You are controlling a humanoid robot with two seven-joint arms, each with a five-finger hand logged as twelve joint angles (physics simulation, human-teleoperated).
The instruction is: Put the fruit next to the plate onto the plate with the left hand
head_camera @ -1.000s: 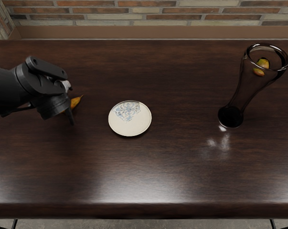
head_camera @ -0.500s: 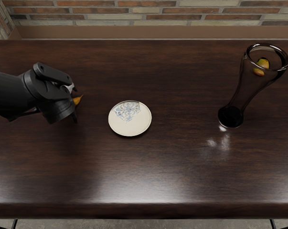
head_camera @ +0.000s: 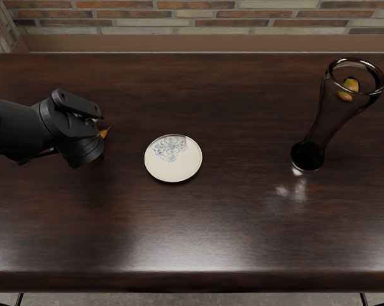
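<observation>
Left robot hand [head_camera: 79, 135] down over fruit [head_camera: 104, 132], only orange tip showing; cannot tell if clamped. Fruit likely small, light, slippery: pinch across middle. Plate [head_camera: 173, 157] near.

All matte black from where I stand: the left hand [head_camera: 80, 135] is a chunky, rounded lump of jointed shells with a flat bar-shaped piece on top, and behind it runs a thick, smooth, cylindrical forearm [head_camera: 16, 131].
</observation>
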